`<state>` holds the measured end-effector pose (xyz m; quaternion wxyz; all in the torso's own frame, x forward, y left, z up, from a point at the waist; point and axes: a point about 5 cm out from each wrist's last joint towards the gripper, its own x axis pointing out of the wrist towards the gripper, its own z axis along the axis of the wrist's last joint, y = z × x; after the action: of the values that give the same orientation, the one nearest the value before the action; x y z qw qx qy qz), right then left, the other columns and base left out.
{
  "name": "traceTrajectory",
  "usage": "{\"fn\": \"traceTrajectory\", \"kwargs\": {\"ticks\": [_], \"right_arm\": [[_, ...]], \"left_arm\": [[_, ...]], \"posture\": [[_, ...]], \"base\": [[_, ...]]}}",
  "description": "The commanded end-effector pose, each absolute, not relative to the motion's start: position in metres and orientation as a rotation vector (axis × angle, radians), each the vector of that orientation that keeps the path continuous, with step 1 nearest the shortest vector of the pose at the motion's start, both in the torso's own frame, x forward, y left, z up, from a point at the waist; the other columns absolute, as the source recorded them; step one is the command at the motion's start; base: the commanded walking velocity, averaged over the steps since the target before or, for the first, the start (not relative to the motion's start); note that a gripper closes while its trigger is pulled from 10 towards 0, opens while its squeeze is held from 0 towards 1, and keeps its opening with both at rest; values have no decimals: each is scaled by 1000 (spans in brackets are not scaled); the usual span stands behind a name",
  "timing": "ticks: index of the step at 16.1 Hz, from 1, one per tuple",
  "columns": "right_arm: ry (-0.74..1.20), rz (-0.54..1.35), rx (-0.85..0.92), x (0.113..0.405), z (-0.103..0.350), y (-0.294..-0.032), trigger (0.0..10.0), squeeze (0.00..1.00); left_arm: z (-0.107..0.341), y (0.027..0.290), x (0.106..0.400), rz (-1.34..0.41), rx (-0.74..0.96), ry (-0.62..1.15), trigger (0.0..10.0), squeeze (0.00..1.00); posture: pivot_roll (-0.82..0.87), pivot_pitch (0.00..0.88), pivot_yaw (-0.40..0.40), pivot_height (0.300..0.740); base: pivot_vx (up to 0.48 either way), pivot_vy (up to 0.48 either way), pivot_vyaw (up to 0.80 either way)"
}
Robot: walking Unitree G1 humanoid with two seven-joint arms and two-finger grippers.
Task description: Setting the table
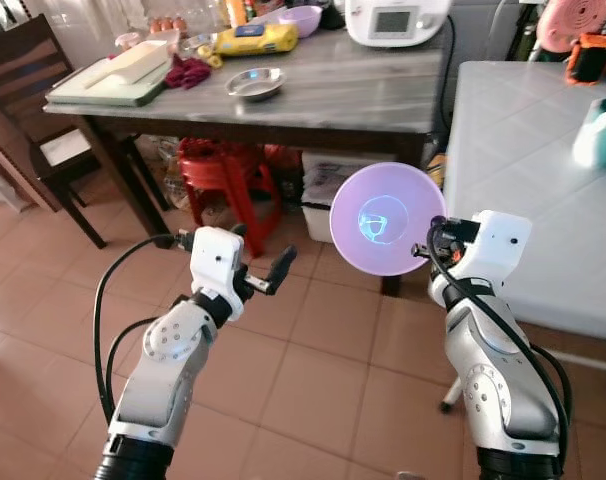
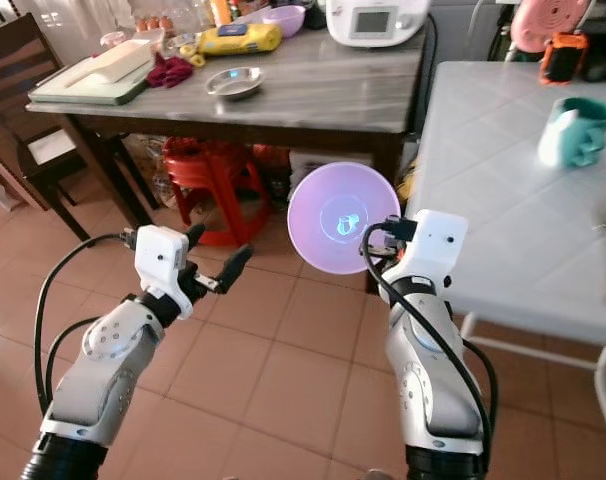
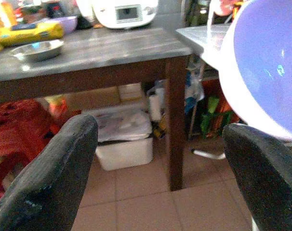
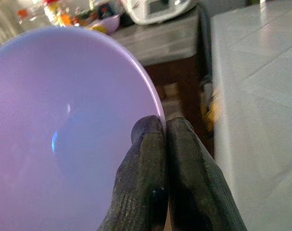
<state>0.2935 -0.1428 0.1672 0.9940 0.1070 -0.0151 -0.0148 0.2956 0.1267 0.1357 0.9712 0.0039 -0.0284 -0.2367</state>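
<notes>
We are holding a lilac bowl in our right gripper — its two black fingers are pressing together on the rim, with the bowl standing on edge just beyond them, above the tiled floor beside the white table. Our left gripper is hovering over the floor, fingers spread wide and gripping nothing — well apart from the bowl.

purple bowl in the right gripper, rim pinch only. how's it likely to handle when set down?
The purple bowl looks thin and glossy, probably light plastic, so likely stiff but slippery. The right gripper pinches only its rim, with the bowl tipped on edge, so it may pivot in the pinch. Its rounded shape suggests it could rock when set on the white table.
</notes>
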Motion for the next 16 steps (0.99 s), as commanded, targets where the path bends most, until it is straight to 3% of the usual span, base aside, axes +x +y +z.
{"fn": "traceTrajectory", "kwargs": {"ticks": [1,7,16], "right_arm": [[-45,-9,220,294,171,-137,10000,0],[-46,-16,221,295,169,-137,10000,0],[-47,-13,210,297,168,-139,10000,0]], "left_arm": [[138,132,296,-467,25,-61,10000,0],[138,130,296,-473,27,-60,10000,0],[141,127,296,-482,4,-89,10000,0]], "posture": [[-143,97,127,740],[-138,89,127,740],[-140,71,117,740]], "base": [[0,424,-544],[0,395,-628],[0,0,-96]]}}
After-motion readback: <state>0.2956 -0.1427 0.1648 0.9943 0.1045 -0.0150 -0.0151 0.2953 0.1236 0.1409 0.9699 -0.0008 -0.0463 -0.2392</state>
